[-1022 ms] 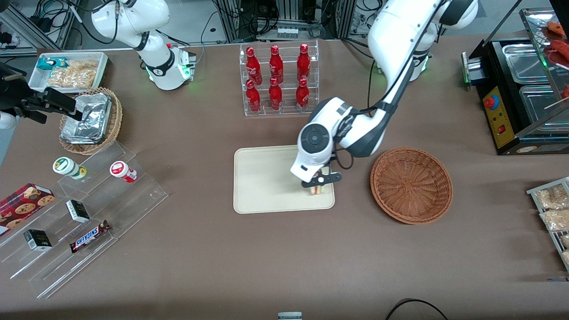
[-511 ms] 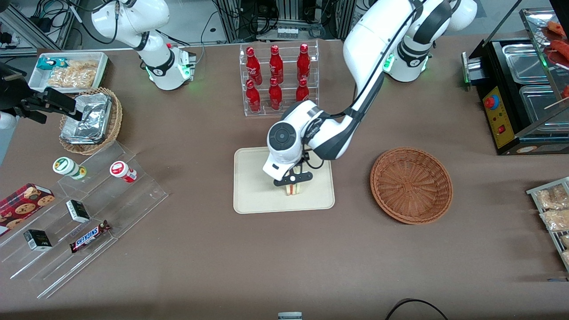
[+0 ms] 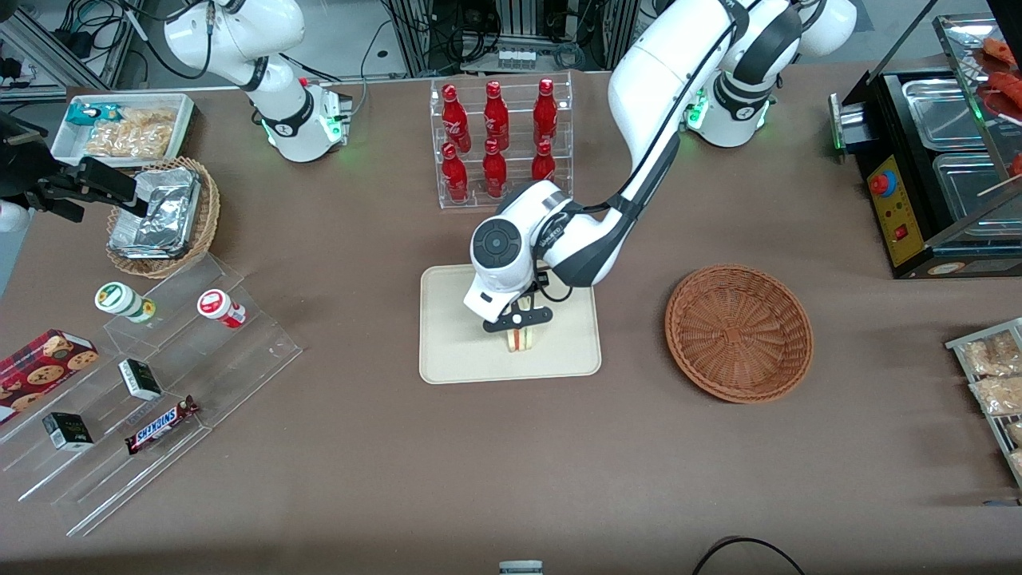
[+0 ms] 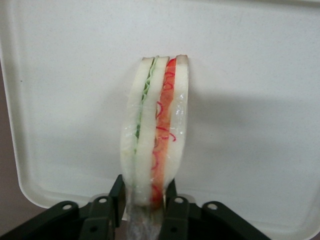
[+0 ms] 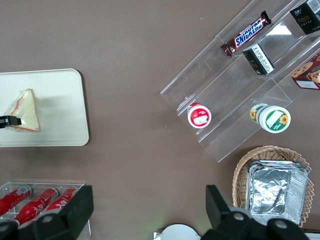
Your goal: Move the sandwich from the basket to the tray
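Observation:
The sandwich is a pale bread wedge with red and green filling, standing on edge over the cream tray, near the tray's middle. My left gripper is shut on it from above. In the left wrist view the black fingers press both bread faces of the sandwich, with the tray right beneath. I cannot tell whether the wedge touches the tray. The right wrist view shows the sandwich over the tray. The reddish-brown basket sits beside the tray toward the working arm's end, with nothing in it.
A clear rack of red bottles stands just farther from the front camera than the tray. Toward the parked arm's end are a stepped acrylic shelf with snacks, a tan wicker basket of foil packets and a white bin. A black appliance stands at the working arm's end.
My gripper has carried the sandwich from the tray's basket-side edge toward the tray's middle, slowing over the last half second. The basket has not moved.

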`<state>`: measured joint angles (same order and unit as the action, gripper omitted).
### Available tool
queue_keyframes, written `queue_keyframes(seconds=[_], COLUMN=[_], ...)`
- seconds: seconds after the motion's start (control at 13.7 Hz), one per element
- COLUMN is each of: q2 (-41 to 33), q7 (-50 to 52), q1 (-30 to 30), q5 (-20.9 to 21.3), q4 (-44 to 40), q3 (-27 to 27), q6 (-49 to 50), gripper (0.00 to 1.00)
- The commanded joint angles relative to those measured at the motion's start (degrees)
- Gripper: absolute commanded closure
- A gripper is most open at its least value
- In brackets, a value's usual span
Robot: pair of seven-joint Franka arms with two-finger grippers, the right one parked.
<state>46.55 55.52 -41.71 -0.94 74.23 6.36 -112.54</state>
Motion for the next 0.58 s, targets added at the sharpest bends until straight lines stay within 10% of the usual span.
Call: queue_keyframes(seconds=[0.0, 0.51], q2=[-1.11, -9.98], q7=[0.03, -0.06], q1=[-0.56, 1.37], q5=[0.15, 0.42], q4=[-1.63, 0.48], q3=[-0.73, -0.99], q6=[1.09, 7.31], gripper=[0.0, 0.0])
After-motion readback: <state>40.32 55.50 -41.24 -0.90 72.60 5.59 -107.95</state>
